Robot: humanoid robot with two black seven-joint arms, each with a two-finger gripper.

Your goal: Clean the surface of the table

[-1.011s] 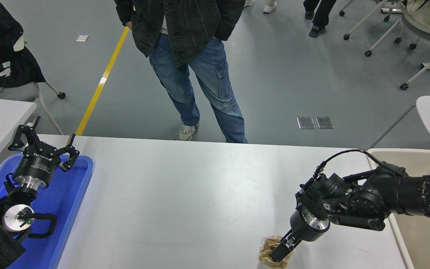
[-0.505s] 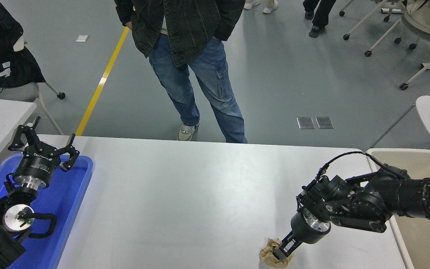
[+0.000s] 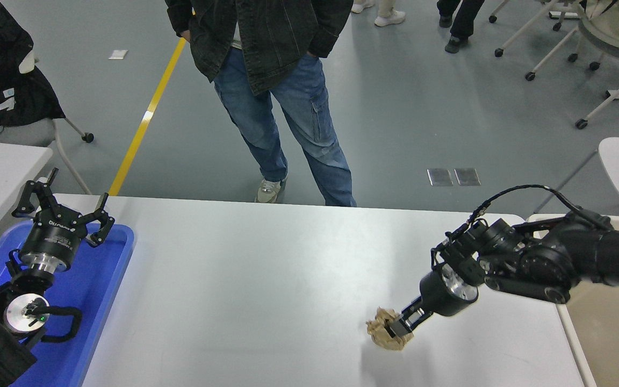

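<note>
The white bench point(image 3: 266, 279) fills the lower half of the view, its glossy top spreading out below and to every side of the right jaws. The right arm comes in from the right edge, bent at its joints, and its gripper point(image 3: 400, 329) points down and toward the near-left, with its jaws closed on a crumpled wad of brown paper point(image 3: 383, 335). The wad sits at the very tip of the jaws and partly wraps them; a soft shadow lies on the bench just below it, toward the near edge, so the paper appears lifted a little off the surface, though whether it is fully clear of it is hard to judge. Behind the right arm, on the far-right side of those jaws, stands a beige bin point(image 3: 605, 344) just beside the end of the bench. The left gripper point(image 3: 62, 212) is parked well away across the bench, at the lower left, pointing away from the camera with its jaws spread wide and holding nothing. Under and around it lies a blue tray point(image 3: 100, 279) on the left end of the bench. Beyond the far edge of the bench, a person point(image 3: 277, 80) in a dark jacket and blue jeans stands on the grey floor, facing the bench.
</note>
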